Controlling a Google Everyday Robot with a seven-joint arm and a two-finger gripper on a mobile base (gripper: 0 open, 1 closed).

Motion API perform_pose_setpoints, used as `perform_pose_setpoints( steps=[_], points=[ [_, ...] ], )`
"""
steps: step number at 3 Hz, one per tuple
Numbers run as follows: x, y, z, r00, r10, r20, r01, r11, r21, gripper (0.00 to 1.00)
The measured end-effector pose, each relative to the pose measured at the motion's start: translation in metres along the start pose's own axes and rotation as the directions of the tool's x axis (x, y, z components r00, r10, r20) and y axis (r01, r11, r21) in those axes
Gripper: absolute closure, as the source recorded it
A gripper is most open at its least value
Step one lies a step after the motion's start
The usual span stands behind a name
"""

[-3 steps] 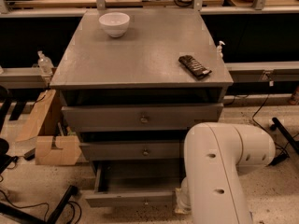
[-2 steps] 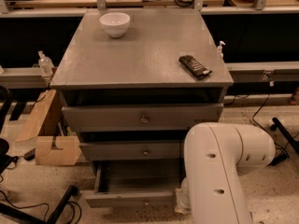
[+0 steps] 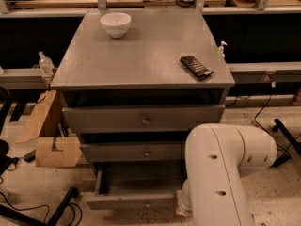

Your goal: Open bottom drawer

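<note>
The bottom drawer (image 3: 136,188) of the grey cabinet (image 3: 141,55) stands pulled out, its shallow grey tray showing and its small round knob (image 3: 147,204) free. My white arm (image 3: 221,173) fills the lower right and reaches down beside the drawer. Of my gripper (image 3: 181,204) only a pale part shows, by the right end of the drawer front; the rest is hidden behind the arm. The top drawer (image 3: 143,119) and the middle drawer (image 3: 134,152) sit pushed in.
A white bowl (image 3: 115,24) and a dark remote-like object (image 3: 195,67) lie on the cabinet top. A cardboard box (image 3: 49,135) stands left of the cabinet. Cables and a black bar (image 3: 59,206) run over the floor at both sides.
</note>
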State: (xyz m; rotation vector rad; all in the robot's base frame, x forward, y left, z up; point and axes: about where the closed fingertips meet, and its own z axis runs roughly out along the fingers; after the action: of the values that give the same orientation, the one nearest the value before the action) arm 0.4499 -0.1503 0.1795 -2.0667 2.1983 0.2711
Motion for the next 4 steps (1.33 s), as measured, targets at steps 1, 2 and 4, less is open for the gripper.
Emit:
perform_pose_setpoints(
  steps=[1,2,4],
  points=[
    [0.0,0.0,0.0,1.0,0.0,0.0,0.0,1.0,0.0,1.0],
    [0.0,0.0,0.0,1.0,0.0,0.0,0.0,1.0,0.0,1.0],
    [0.0,0.0,0.0,1.0,0.0,0.0,0.0,1.0,0.0,0.84]
  ],
)
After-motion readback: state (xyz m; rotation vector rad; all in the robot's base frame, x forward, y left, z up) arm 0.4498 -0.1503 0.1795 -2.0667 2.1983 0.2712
